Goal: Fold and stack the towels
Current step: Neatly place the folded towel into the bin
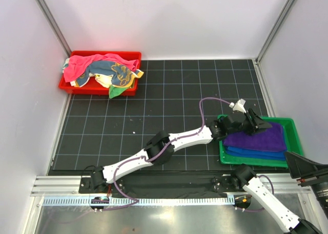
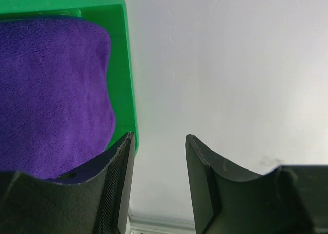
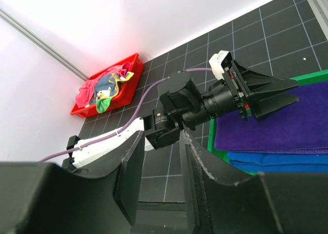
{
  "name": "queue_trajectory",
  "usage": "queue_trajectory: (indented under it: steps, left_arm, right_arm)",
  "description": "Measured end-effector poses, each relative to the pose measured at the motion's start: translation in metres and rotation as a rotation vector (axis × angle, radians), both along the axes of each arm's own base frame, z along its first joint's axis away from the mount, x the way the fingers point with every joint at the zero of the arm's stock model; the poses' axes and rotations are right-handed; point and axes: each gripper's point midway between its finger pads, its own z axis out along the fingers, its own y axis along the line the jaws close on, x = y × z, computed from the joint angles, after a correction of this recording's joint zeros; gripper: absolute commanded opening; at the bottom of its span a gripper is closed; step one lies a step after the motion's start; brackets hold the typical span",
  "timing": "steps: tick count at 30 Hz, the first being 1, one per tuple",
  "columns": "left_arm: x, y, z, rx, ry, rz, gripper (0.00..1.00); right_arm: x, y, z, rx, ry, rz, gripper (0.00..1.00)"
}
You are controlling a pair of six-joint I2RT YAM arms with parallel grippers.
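Black fingers of the left gripper (image 2: pixel 158 142) fill the bottom of its wrist view, standing apart with nothing between them, one finger over the purple towel (image 2: pixel 51 90) and the other seen against the white wall (image 2: pixel 230 65) past the green tray (image 2: pixel 125 65). From above, that arm stretches from its base at 7 o'clock across the black grid mat (image 1: pixel 154 126) to the tray at 4 o'clock, fingers aimed toward 3 o'clock just above the cloth; an open pincer over a flat towel reads as a hand with no grip on it, free to leave. Purple lies folded flat on a royal blue towel (image 1: pixel 253 153), so the tray looks to serve as the finished stack. Its long axis runs 9 to 3 o'clock, parallel to the tray's long side, with the blue layers peeking out along its 6 o'clock edge. At 10 o'clock the red tray (image 1: pixel 72 85) holds a crumpled heap (image 1: pixel 102 72) of pink and teal-and-yellow towels, unfolded, likely the supply waiting its turn. Parked at 5 o'clock, the right gripper (image 3: pixel 161 142) hangs beside the green tray, fingers a little apart and empty, probably to keep clear of the left arm's reach
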Motion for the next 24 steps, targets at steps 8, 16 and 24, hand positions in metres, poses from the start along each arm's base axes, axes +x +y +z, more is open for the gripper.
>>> queue_trajectory:
  steps: [8,16,24]
  left_arm:
    - [0.001,0.006,-0.014,0.044,-0.038,-0.038,0.45]
    - [0.006,0.027,0.009,0.083,-0.107,-0.078,0.45]
    - [0.011,0.076,0.056,0.105,-0.194,-0.097,0.44]
  right_arm:
    - [0.003,0.002,-0.004,-0.01,0.015,0.0,0.41]
    - [0.005,0.004,-0.007,-0.014,0.024,0.001,0.41]
    - [0.02,0.015,-0.02,-0.062,0.095,0.005,0.41]
